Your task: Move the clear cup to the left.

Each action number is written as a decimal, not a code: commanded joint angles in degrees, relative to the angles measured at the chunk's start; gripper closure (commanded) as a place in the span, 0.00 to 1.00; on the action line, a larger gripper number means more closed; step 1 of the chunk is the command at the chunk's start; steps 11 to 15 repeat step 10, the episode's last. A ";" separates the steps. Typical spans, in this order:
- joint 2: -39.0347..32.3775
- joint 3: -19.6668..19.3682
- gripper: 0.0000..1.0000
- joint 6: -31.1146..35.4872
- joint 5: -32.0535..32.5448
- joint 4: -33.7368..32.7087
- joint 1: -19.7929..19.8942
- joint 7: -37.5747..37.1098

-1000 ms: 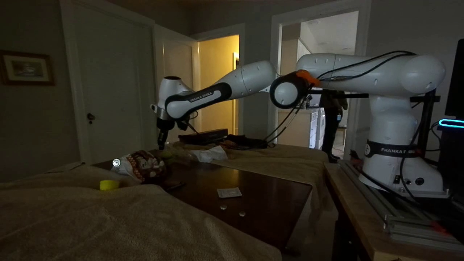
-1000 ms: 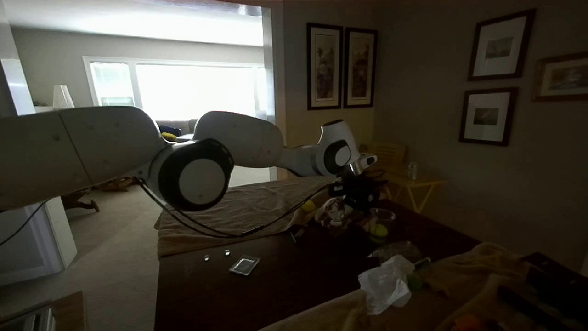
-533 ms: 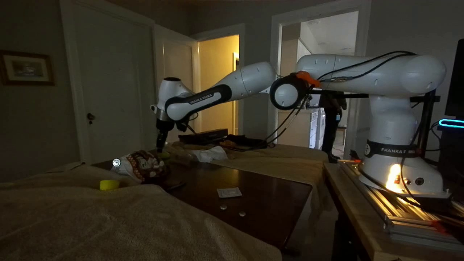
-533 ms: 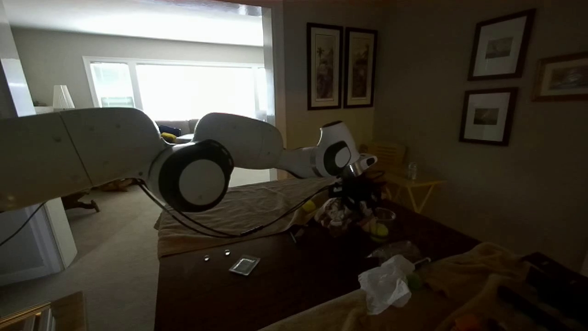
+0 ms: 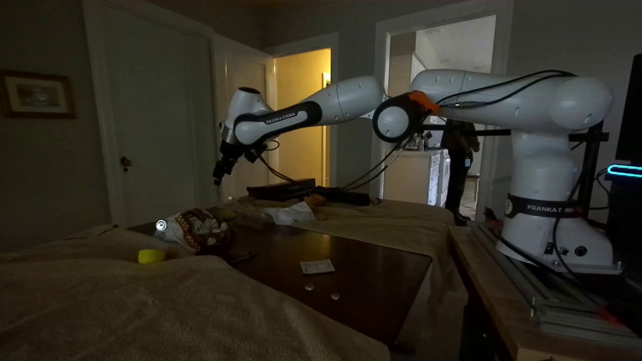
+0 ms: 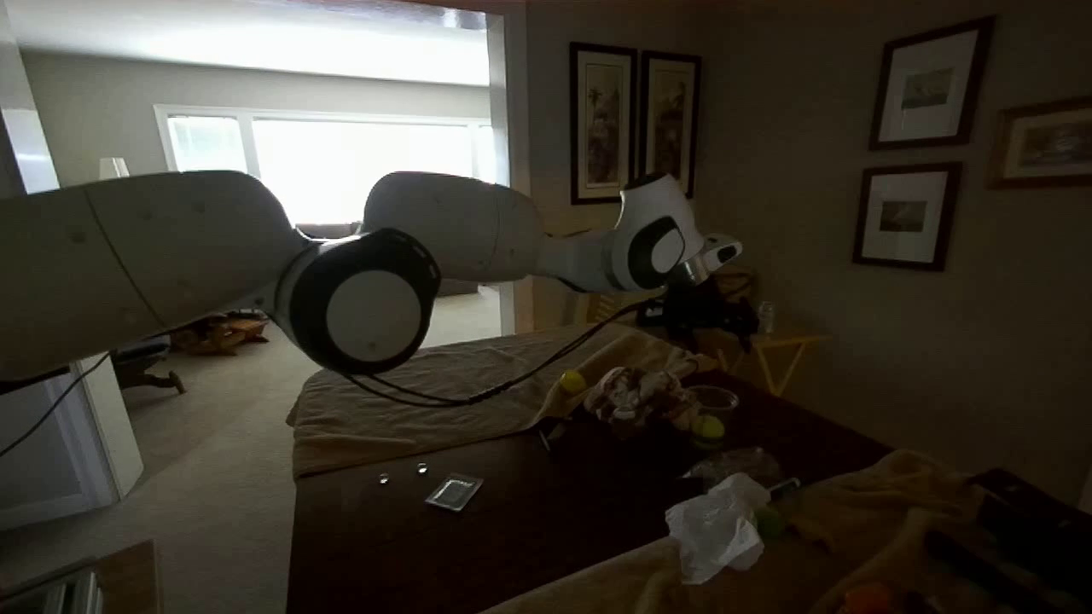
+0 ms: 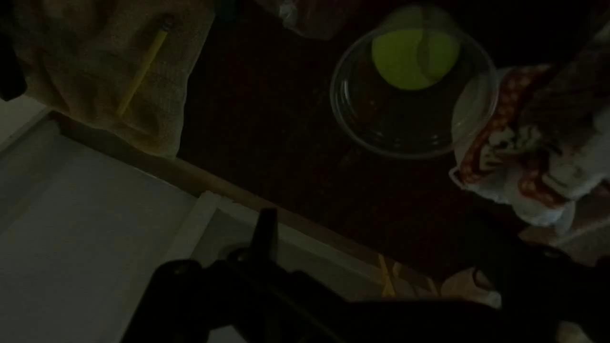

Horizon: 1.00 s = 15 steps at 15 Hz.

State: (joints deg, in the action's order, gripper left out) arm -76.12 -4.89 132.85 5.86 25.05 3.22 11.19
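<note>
Clear cup [image 7: 410, 116] is seen upright on the dark tabletop [image 6: 512, 529], toward the end far from the robot's base [image 5: 551, 235], just beside a printed bag [image 6: 636, 396]. Gripper [image 5: 217, 179] is held above the tabletop, apart from the cup; in the dim wrist view its fingers [image 7: 266, 233] look widely spread, nothing held. Whether the move is pending or done can't be told; the gripper has just opened and is rising away from the cup.

For a good grasp, the gripper should be brought over the rim and lowered straight, one finger inside the wall and one outside, or both around it if the spread allows. Light pressure is advised: thin plastic, by its look, will probably flex or slip. Cup best kept level and carried low.

A green ball [image 7: 412, 62] overlaps the cup's outline; probably inside, but behind can't be ruled out. If inside, rolling should be expected and an inner finger could be blocked. The printed bag is judged the main obstacle: rim and bag overlap in the wrist view, contact uncertain. If the robot's own left is meant, that route seems to be taken up by the bag, so a lift over or a path around may be needed. Clear plastic wrap [image 6: 738, 465] and a crumpled white sheet [image 6: 717, 529] are seen on the opposite side, could be snagged. Silver packet [image 6: 455, 492] is well out of the way.
</note>
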 commanded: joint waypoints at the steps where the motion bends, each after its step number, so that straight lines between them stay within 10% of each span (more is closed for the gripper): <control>1: 4.48 7.16 0.00 -3.87 -6.42 1.09 5.12 3.98; 7: 8.54 13.54 0.00 -19.03 -14.48 1.33 15.68 9.37; 15: 7.37 12.07 0.00 -17.79 -13.33 0.04 15.63 8.44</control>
